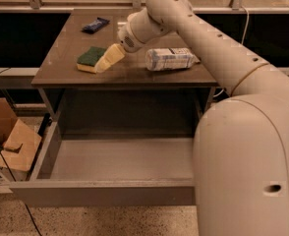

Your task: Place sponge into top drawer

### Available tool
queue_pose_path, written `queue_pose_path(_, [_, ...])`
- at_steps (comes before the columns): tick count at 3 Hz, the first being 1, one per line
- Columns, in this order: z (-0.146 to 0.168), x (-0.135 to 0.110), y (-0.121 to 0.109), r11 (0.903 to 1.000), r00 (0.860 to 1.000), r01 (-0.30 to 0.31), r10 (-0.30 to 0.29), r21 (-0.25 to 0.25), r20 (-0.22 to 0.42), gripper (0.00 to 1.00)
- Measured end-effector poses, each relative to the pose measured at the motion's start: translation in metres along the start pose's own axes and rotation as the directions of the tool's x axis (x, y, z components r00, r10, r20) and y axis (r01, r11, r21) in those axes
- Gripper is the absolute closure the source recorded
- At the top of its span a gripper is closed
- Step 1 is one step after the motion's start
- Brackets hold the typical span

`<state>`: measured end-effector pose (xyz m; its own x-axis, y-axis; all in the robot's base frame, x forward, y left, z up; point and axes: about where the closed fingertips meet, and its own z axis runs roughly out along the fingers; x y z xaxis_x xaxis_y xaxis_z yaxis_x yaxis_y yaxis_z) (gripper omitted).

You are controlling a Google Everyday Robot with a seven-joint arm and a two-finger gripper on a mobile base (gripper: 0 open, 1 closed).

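The sponge [89, 58] lies on the table [134, 75], upper left of the frame. The gripper [109, 58] seems to touch its right edge; how wide it stands I cannot tell. A glancing grip could shove the sponge aside, away from the open top drawer [120, 163] below.

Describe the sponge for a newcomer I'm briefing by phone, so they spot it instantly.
Find the brown table above the open top drawer. On its left part, next to the gripper, lies the sponge. It is the only yellow block with a dark green top, unlike the dark blue packet behind it and the pale bottle further right.
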<state>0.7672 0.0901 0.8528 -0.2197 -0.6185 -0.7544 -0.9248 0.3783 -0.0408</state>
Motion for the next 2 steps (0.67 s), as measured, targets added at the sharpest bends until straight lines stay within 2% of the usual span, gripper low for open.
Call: queue_pose_path(2, [0.046, -0.023, 0.009, 0.9966, 1.0, 0.02, -0.019, -0.08, 0.021, 0.0])
